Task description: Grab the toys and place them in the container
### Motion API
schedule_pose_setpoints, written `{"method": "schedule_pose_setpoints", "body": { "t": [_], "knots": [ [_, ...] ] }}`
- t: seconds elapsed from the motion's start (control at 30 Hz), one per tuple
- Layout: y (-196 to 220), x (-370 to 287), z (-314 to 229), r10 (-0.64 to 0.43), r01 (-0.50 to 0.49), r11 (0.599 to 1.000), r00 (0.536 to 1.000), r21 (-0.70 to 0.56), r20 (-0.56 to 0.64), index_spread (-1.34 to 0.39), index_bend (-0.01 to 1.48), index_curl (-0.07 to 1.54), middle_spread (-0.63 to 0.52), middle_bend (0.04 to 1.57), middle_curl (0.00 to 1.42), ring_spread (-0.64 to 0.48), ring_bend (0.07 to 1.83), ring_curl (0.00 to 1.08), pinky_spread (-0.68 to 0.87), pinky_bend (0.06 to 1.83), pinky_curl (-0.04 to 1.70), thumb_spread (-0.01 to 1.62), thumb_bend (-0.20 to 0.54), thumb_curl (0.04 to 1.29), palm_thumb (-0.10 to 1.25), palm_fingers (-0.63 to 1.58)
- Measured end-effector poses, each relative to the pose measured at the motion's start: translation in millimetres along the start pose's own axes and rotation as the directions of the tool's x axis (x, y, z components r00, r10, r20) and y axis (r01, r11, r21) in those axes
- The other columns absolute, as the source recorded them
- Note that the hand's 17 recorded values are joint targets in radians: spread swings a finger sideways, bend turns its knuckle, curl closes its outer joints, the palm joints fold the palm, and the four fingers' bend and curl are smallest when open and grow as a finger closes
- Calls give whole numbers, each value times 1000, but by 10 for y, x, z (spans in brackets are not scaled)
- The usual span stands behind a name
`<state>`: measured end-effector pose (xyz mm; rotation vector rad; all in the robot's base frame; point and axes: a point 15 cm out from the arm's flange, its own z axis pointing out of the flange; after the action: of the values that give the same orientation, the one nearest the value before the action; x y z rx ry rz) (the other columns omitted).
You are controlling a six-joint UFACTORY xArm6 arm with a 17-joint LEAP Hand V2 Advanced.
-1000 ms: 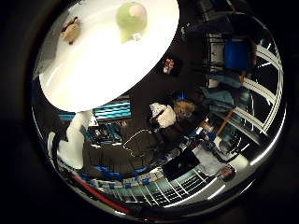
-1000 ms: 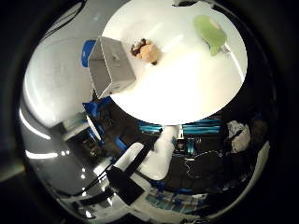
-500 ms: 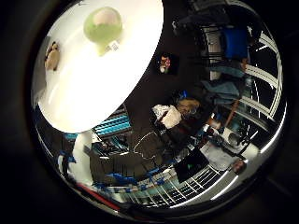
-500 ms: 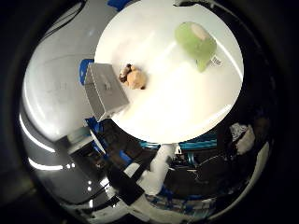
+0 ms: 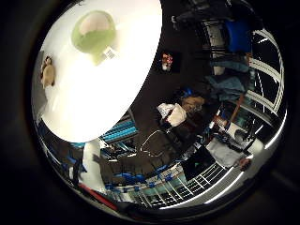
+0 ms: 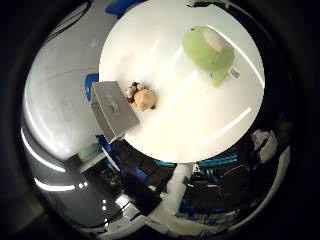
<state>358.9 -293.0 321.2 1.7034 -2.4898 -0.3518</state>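
1. a round white table (image 6: 200, 125) fills much of both palm views, seen from above and some way off.
2. a green soft toy (image 6: 207, 50) with a pale patch on top lies on the table near one edge, with a small white tag sticking out from it onto the tabletop.
3. a small brown soft toy (image 6: 142, 99) lies on the table near the opposite edge, well apart from the green one.
4. a grey box-like container (image 6: 114, 112) sits at the table's rim, just beside the brown toy; whether the two touch is hard to tell. part of the container seems to reach past the table's edge.
5. neither toy is in the container; both rest on the bare tabletop.
6. the little finger side view shows the same green toy and the brown toy at the far side of the table, with a dark floor (image 5: 154, 117) beyond the table's edge.
7. on that floor lie a white bundle (image 5: 174, 114) and a small red and white thing (image 5: 166, 60), both well apart from the table.
8. a white post (image 6: 175, 187) shows below the table's edge.
9. no part of the hand shows in either view, so i cannot tell its state.
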Motion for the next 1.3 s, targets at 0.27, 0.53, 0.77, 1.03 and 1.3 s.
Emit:
{"method": "schedule_pose_setpoints", "body": {
  "t": [0.27, 0.53, 0.77, 1.03, 1.3],
  "knots": [
    [-236, -31, 142, 68, -68, 998, 998, 7, 16, -170, 168, 297, 222, 189, 303, 307, 265, 258, 501, 461, 301, 1191, -14, 239, 286, 129],
    [-364, -268, 239, 102, -104, 995, 986, 8, 132, -143, 172, 309, 219, 185, 298, 328, 277, 257, 534, 493, 300, 1328, -15, 189, 252, 168],
    [-472, -470, 245, 115, -124, 992, 961, 21, 252, -140, 168, 313, 232, 189, 299, 334, 280, 253, 555, 509, 293, 1361, -17, 143, 115, 173],
    [-624, -513, 203, 158, -194, 980, 896, 46, 414, -119, 173, 315, 236, 191, 302, 339, 282, 251, 558, 514, 284, 1354, -9, 135, 60, 173],
    [-606, -272, 467, 162, -168, 986, 950, -1, 268, -134, 177, 323, 233, 187, 304, 331, 250, 243, 527, 458, 271, 1255, -12, 179, 153, 126]
  ]
}}
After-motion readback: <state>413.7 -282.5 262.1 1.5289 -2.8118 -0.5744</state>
